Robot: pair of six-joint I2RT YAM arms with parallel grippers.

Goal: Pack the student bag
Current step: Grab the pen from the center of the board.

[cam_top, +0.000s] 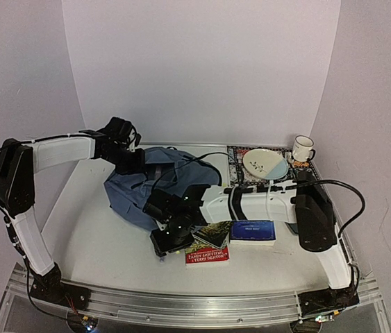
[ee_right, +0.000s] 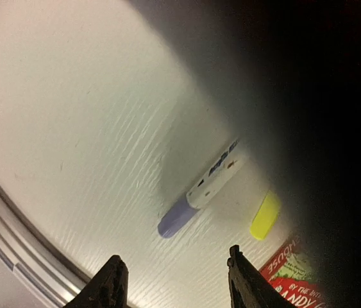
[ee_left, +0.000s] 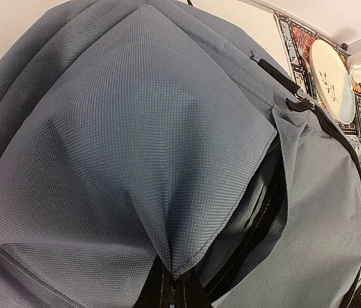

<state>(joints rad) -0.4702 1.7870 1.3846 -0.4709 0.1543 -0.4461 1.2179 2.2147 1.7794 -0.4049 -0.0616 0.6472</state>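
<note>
The slate-blue student bag (cam_top: 134,198) lies slumped at the table's middle-left. My left gripper (cam_top: 130,158) is at the bag's far top, shut on a pinched fold of its fabric (ee_left: 175,266). That lifts a flap, and the dark-lined zipper opening (ee_left: 267,215) gapes beside it. My right gripper (cam_top: 167,243) hovers low over the table just in front of the bag, open with nothing between its fingers (ee_right: 113,285). Beyond its tips lie a white marker with a purple cap (ee_right: 199,192) and a yellow-capped pen (ee_right: 265,215), partly in shadow.
A red paperback (cam_top: 207,255), a dark green-covered book (cam_top: 212,236) and a blue book (cam_top: 253,231) lie right of the right gripper. At the back right, a patterned mat (cam_top: 235,161) carries a plate (cam_top: 264,163) and a white mug (cam_top: 303,148). The table's metal front rail (ee_right: 13,212) is close.
</note>
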